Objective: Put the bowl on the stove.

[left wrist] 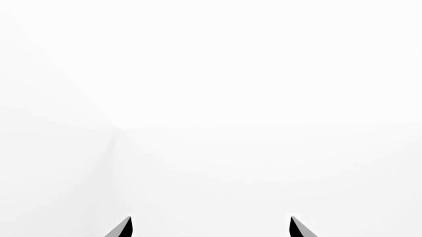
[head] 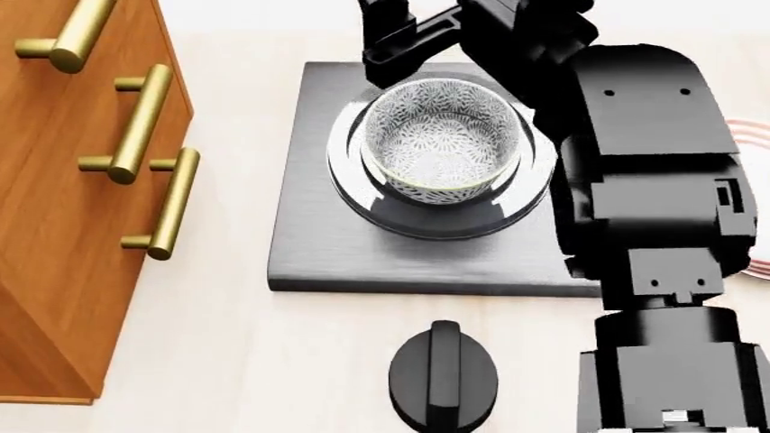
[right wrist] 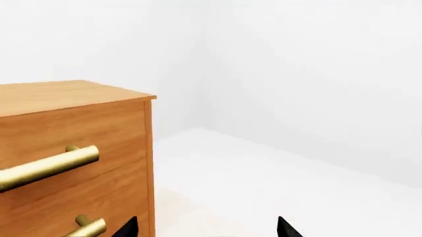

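Note:
The speckled grey-blue bowl (head: 443, 140) sits upright on the round burner of the dark grey stove (head: 325, 244), in the middle of its rings. My right arm reaches over the stove's right side, and the right gripper (head: 391, 45) hangs just past the bowl's far rim, apart from it. In the right wrist view the right gripper (right wrist: 204, 229) is open, with only its two black fingertips (right wrist: 128, 228) showing and nothing between them. The left gripper (left wrist: 211, 228) is open too, facing a blank white wall; it does not show in the head view.
A wooden cabinet (head: 72, 225) with brass handles stands left of the stove, and its corner (right wrist: 72, 163) shows close to the right gripper. A black round knob (head: 443, 379) lies in front of the stove. A red-ringed plate edge (head: 756, 133) peeks out behind my right arm.

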Robot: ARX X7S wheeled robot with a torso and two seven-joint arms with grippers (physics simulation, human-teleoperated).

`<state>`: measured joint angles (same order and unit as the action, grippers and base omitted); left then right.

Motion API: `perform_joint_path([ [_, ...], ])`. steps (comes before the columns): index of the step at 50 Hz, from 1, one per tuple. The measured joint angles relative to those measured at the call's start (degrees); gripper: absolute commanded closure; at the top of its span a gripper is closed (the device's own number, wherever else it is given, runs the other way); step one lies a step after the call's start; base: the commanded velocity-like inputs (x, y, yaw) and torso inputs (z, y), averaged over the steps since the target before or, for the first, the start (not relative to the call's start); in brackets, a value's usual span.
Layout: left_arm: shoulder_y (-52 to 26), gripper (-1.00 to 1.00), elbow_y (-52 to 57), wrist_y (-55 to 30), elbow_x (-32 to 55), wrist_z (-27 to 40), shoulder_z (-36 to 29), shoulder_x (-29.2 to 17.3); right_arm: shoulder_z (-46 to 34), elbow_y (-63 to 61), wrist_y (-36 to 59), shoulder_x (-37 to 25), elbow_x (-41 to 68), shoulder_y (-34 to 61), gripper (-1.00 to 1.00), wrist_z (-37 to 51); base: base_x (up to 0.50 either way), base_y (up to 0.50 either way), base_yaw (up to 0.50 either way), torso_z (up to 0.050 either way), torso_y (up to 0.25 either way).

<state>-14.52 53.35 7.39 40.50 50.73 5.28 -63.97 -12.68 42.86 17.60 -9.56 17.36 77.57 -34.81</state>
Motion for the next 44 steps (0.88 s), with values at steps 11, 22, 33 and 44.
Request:
perform_joint_path([
  [11, -0.24, -1.00, 0.02, -0.10, -0.02, -0.19, -0.28, 0.06, 8.03, -22.05, 8.73, -1.96, 7.94, -10.11, -1.00, 6.76, 0.00, 0.00, 0.00, 0.000, 0.000],
  [22, -0.65, -1.00, 0.03, -0.47, -0.14, -0.22, -0.72, 0.08, 17.63, -37.12, 11.92, -1.34, 16.82, -18.37, -1.00, 12.14, 0.00, 0.00, 0.00, 0.000, 0.000],
  [33, -0.80, -1.00, 0.10, -0.67, -0.09, -0.21, -0.79, 0.05, 26.55, -45.69, 13.88, 0.65, 28.10, -23.88, -1.00, 14.69, 0.00, 0.00, 0.00, 0.000, 0.000],
  [44, -0.55, -1.00, 0.11, -0.58, 0.02, -0.26, -0.52, 0.11, 32.01, -48.74, 14.49, 2.08, 35.84, -28.52, -1.00, 15.56, 0.00, 0.00, 0.00, 0.000, 0.000],
])
